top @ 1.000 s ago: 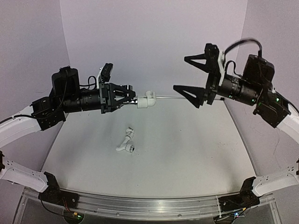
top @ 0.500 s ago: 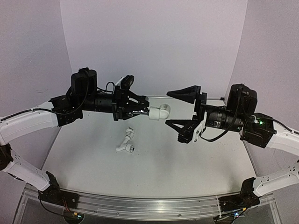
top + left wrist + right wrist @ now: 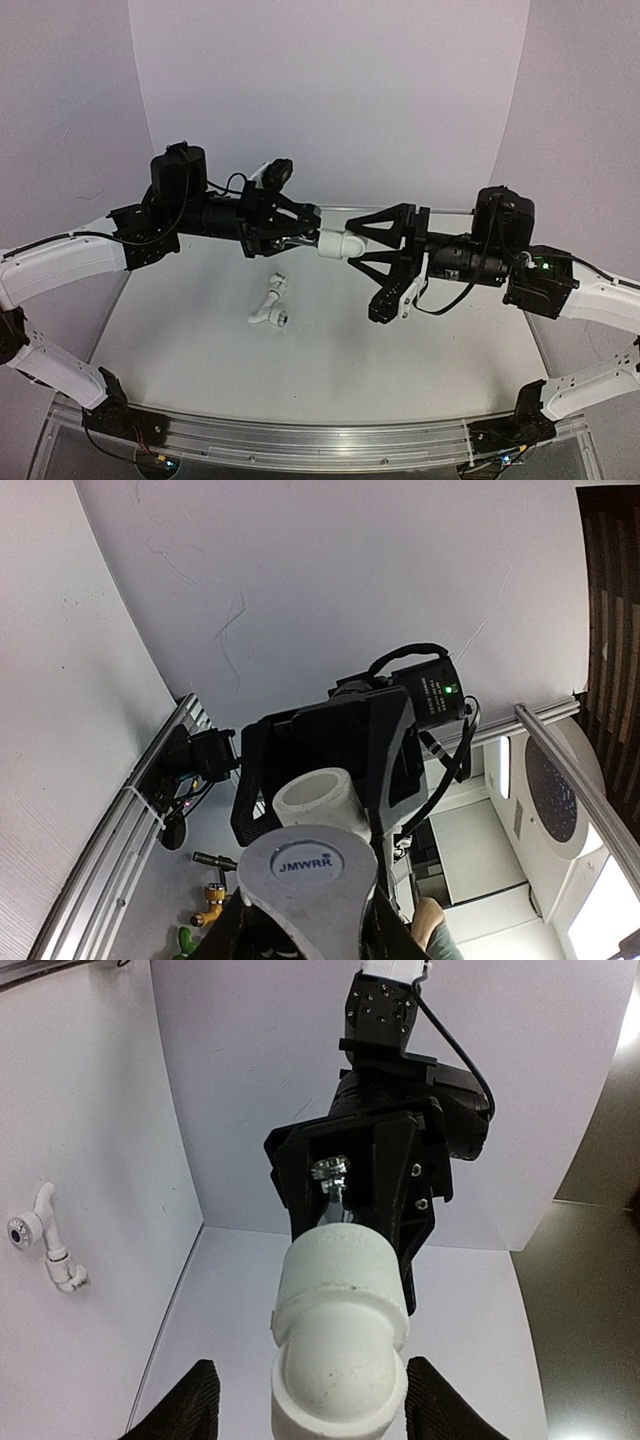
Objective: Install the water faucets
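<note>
The water faucet (image 3: 307,865), a chrome tap with a grey lever handle marked JMWRR, is held in the air by my left gripper (image 3: 303,236), which is shut on it. A short white elbow fitting (image 3: 336,243) sits on the tap's stem, pointing at the right arm. My right gripper (image 3: 353,241) straddles that elbow. In the right wrist view the elbow (image 3: 340,1340) lies between the right fingers (image 3: 190,1405) with a gap on the left side only. The tap's chrome stem (image 3: 333,1175) shows between the left gripper's fingers behind it.
A longer white bent pipe piece (image 3: 270,305) with a metal-ringed end lies on the white table (image 3: 430,350), below and left of the two grippers. White walls close in the back and sides. An aluminium rail (image 3: 320,440) runs along the near edge.
My right arm swung down and left until its jaws came round the elbow, and the jaws narrowed. My left arm carried the faucet toward the centre, then held still.
</note>
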You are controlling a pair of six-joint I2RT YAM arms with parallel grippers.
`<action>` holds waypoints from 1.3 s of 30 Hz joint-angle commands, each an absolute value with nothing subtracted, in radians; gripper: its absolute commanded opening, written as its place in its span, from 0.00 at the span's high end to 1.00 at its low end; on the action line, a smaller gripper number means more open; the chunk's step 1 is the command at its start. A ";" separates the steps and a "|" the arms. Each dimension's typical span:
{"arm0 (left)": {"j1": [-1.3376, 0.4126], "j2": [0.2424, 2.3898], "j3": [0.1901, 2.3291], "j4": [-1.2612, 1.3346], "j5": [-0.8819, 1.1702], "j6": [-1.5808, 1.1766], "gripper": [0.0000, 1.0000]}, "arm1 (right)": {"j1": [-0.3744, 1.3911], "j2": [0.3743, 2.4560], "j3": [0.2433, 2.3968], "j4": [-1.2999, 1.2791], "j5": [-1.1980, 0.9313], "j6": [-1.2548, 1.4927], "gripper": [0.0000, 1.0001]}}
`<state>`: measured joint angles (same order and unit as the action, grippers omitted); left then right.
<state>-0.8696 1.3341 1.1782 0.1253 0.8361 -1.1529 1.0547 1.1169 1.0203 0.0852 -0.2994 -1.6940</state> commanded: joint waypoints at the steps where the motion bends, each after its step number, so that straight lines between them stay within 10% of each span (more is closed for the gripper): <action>1: -0.867 1.314 1.231 0.225 0.842 -1.116 1.00 | 1.071 1.127 1.045 0.131 -0.293 -1.623 0.48; 13: -0.868 1.254 1.154 0.293 0.742 -0.947 1.00 | 1.090 1.191 1.219 0.109 -0.234 -1.015 0.78; 39: -0.881 1.133 1.051 0.343 0.580 -0.670 1.00 | 1.052 1.264 1.384 0.065 -0.305 0.403 1.00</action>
